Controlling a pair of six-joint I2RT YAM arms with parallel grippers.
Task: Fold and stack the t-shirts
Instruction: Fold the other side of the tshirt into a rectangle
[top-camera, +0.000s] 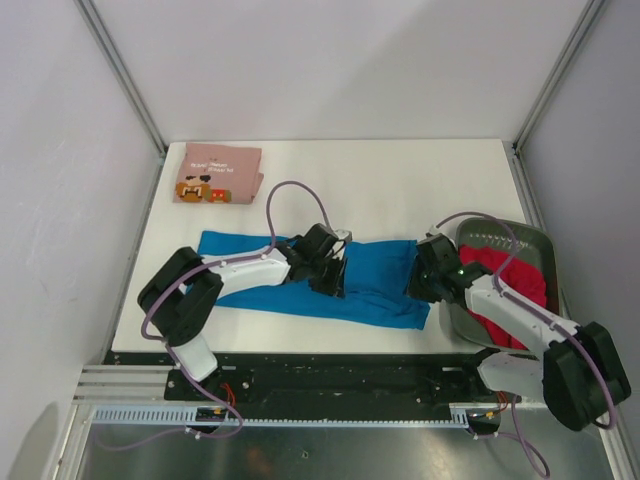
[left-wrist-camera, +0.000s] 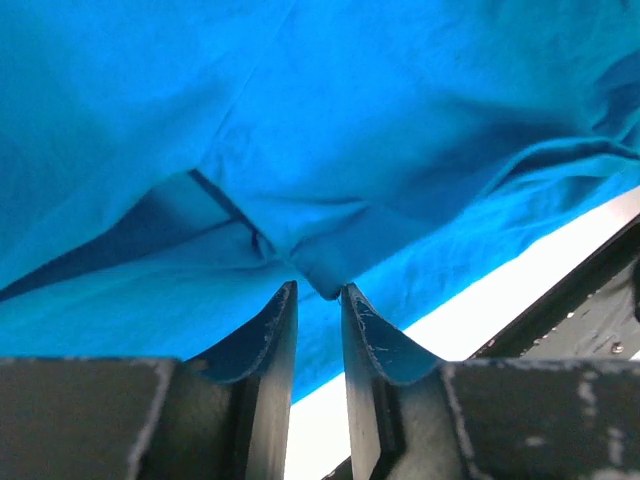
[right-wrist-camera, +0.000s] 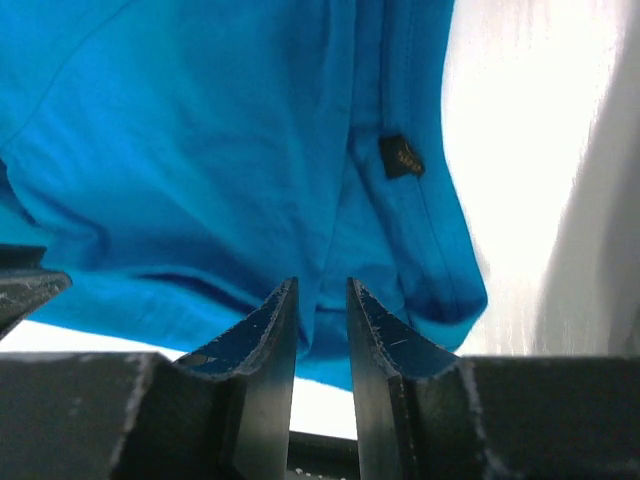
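Note:
The bright blue t-shirt (top-camera: 370, 285) lies spread across the middle of the table. My left gripper (top-camera: 330, 268) sits over its centre. In the left wrist view the gripper (left-wrist-camera: 320, 288) is part open over a puckered fold of the blue cloth (left-wrist-camera: 350, 120). My right gripper (top-camera: 425, 278) is at the shirt's right end. In the right wrist view the gripper (right-wrist-camera: 322, 283) is part open over the blue cloth (right-wrist-camera: 200, 130) near a small dark label (right-wrist-camera: 401, 156). The pink printed t-shirt (top-camera: 220, 173) lies folded at the far left. The red t-shirt (top-camera: 512, 285) lies bunched in the basket.
The dark grey basket (top-camera: 535, 240) stands at the table's right edge, close behind my right arm. The white table (top-camera: 400, 190) has its front edge just below the blue shirt. Grey walls enclose the left, back and right sides.

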